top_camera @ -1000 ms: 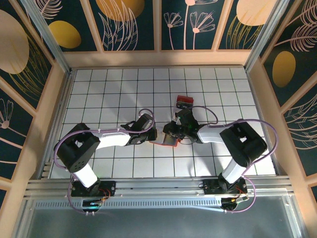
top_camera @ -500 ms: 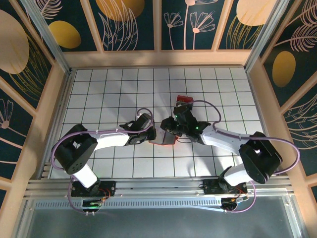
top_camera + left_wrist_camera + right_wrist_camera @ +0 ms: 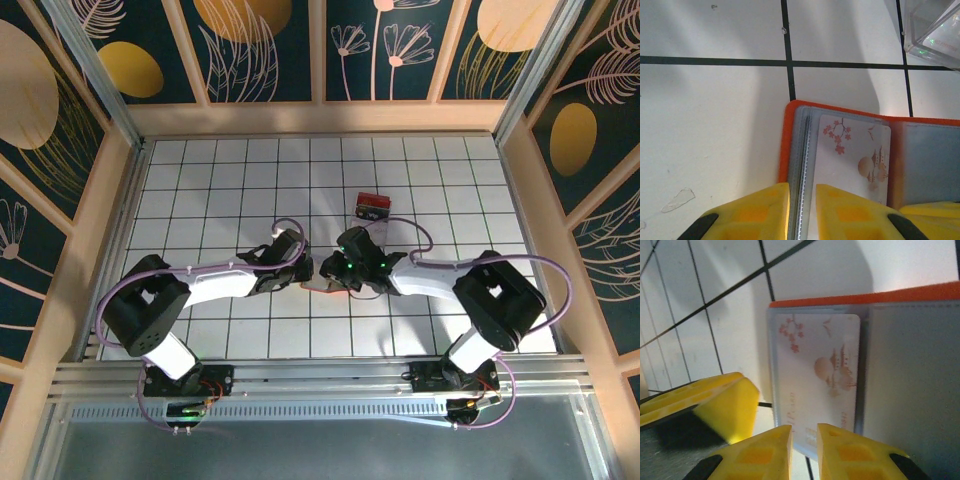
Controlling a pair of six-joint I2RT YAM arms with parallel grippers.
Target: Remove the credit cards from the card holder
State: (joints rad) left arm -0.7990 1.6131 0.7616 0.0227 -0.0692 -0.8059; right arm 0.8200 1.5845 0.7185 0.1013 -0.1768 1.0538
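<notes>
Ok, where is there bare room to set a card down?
Bare tiles: far left, between the back wall and the left arm; far right, beyond the clear box; the near strip between the arm bases. Crowded at the centre, where both arms meet over the card holder.

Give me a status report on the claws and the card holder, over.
Left claw shut on holder sleeves. Right claw pinching the card at its end. Holder lies open, card not yet out. Clear box beside it, not blocking.
</notes>
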